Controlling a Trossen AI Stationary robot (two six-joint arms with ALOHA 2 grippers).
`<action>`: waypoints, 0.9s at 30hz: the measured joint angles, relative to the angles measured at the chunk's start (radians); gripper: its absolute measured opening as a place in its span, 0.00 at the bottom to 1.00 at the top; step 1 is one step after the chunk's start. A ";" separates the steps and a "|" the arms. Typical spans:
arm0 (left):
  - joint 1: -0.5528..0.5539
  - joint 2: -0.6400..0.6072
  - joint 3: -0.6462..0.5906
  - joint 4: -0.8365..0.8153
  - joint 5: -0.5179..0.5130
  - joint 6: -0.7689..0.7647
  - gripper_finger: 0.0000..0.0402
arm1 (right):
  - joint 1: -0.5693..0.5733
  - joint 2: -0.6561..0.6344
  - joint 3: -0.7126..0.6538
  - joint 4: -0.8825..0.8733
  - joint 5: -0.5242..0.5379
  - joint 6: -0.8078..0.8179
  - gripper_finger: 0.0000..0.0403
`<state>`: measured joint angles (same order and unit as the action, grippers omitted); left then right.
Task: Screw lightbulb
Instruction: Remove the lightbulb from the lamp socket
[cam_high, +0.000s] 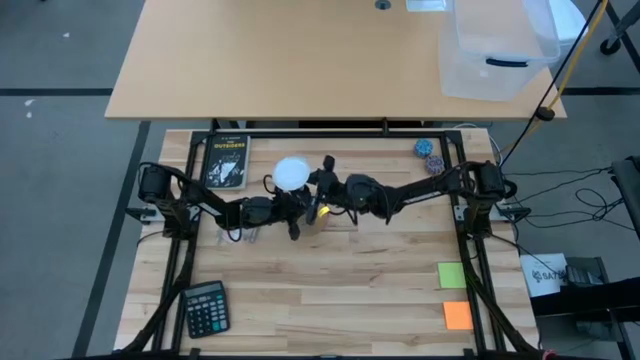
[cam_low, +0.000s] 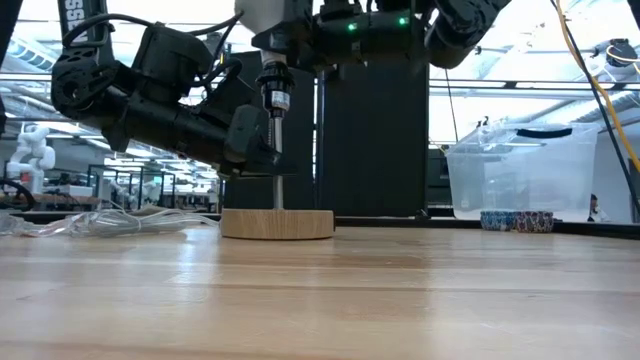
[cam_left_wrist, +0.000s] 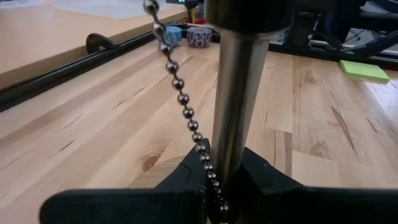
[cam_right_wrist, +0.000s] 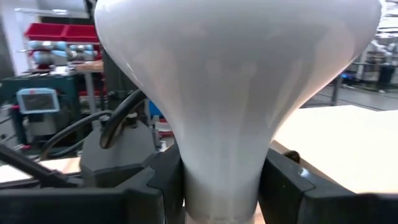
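The white lightbulb (cam_high: 292, 172) stands dome up over the socket (cam_low: 275, 97) of a small lamp. The lamp has a thin metal rod (cam_left_wrist: 239, 93) on a round wooden base (cam_low: 277, 223). A ball chain (cam_left_wrist: 185, 109) hangs beside the rod. My left gripper (cam_left_wrist: 224, 186) comes in from the table's left and is shut on the rod. My right gripper (cam_right_wrist: 221, 186) comes in from the right, higher up, and is shut on the bulb. How far the bulb's screw base sits in the socket does not show. My left gripper pinches the rod's lower half (cam_left_wrist: 231, 163) between its two fingers (cam_left_wrist: 183, 180), nearly level, from the table's left, and across the rod. The rod stands upright and the wooden base lies flat on the table. My right gripper pinches the bulb's narrow neck (cam_right_wrist: 221, 168) below the dome, one finger (cam_right_wrist: 163, 180) on each side. The fingers come about level from the table's right. The bulb stands upright, dome up, above the socket.
A book (cam_high: 227, 160) lies at the far left and a calculator (cam_high: 206, 307) at the near left. Green (cam_high: 452, 275) and orange (cam_high: 457, 315) sticky notes lie near right, two small patterned cups (cam_high: 428, 155) far right. Crumpled clear plastic (cam_low: 100, 222) lies left of the lamp.
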<state>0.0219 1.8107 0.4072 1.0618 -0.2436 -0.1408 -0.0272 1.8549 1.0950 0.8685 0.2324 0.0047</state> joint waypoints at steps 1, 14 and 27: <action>0.000 0.000 -0.001 0.000 0.002 0.005 0.08 | -0.003 0.000 0.000 -0.002 -0.018 -0.009 0.36; 0.005 -0.001 -0.018 0.025 0.094 0.031 0.08 | -0.114 -0.002 0.001 -0.042 -0.414 -0.038 0.36; 0.013 0.003 -0.017 0.056 0.275 0.081 0.08 | -0.223 0.002 0.002 -0.025 -0.904 -0.048 0.37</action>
<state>0.0349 1.8135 0.3901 1.1177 0.0310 -0.0596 -0.2497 1.8572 1.0966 0.8432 -0.6720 -0.0430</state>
